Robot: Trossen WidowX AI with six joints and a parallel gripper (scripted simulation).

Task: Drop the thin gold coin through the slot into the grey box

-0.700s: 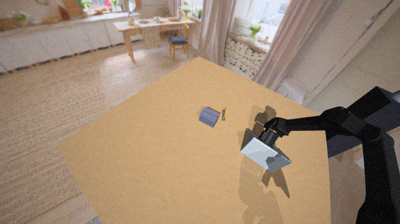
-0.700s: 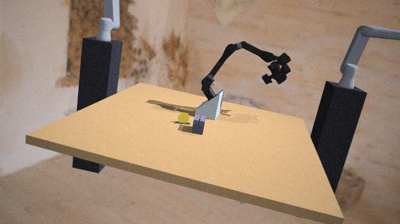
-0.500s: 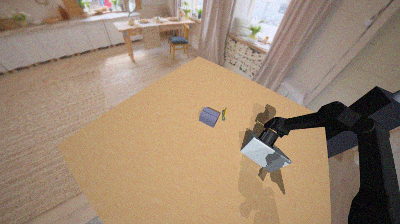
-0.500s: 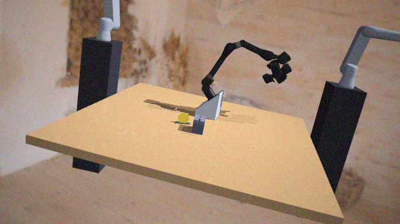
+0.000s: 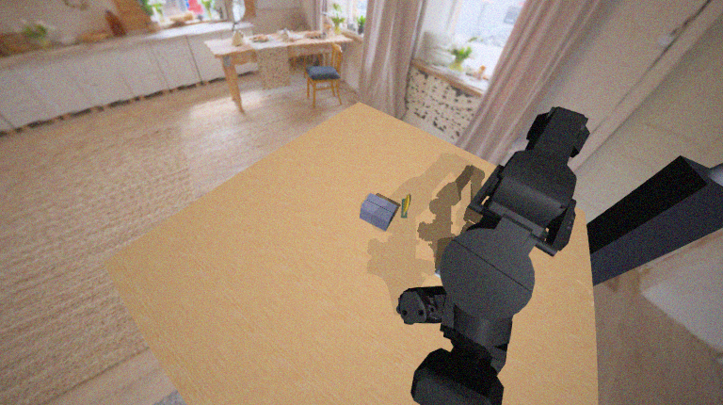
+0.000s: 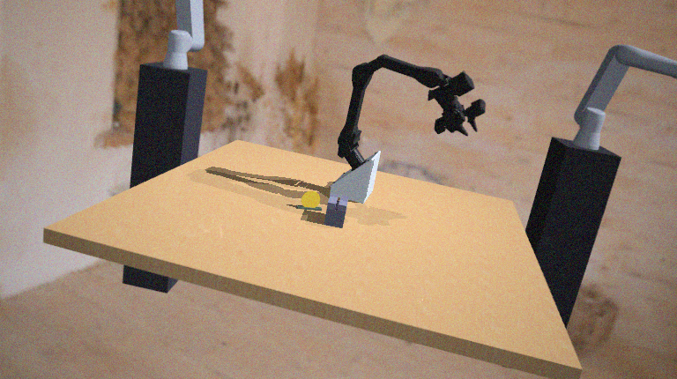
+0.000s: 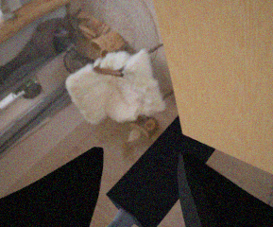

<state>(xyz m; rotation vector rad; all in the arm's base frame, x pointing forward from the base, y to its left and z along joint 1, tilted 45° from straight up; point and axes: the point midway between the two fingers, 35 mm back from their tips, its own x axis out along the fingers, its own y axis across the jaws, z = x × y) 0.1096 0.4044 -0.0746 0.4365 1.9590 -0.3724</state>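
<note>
- The gold coin point(image 6: 310, 199) stands on its edge in the dark-green holder point(image 6: 304, 208), a little left of centre in the exterior view; in the top view the coin point(image 5: 407, 203) shows only as a thin yellow sliver near the middle of the frame.
- The grey box point(image 6: 336, 211) sits just beside the holder, on its right in the exterior view, with the dark slot point(image 6: 339, 202) visible in its lid. In the top view the box point(image 5: 378, 210) lies just left of the coin, apart from it.
- The gripper point(image 6: 463, 124) hangs high in the upper right of centre in the exterior view, well above the wooden table point(image 6: 449, 275) and well apart from coin and box.
- Its fingers stand partly closed, at a narrowish gap, with nothing between them.
- In the wrist view the two dark fingers fill the lower corners, and between them appear the floor, a dark post point(image 7: 158, 183) and the edge of the table point(image 7: 237, 57) in the upper right.
- The black arm point(image 6: 359, 105) rises from its base behind the box, bends at the top centre of the exterior view, and reaches right.
- In the top view the arm point(image 5: 490, 272) fills the lower right of the frame, close to the camera, casting shadows on the table beside the coin.
- Two dark pillars point(image 6: 167, 155) with grey jointed robot arms on top stand at the left and right of the exterior view.
</note>
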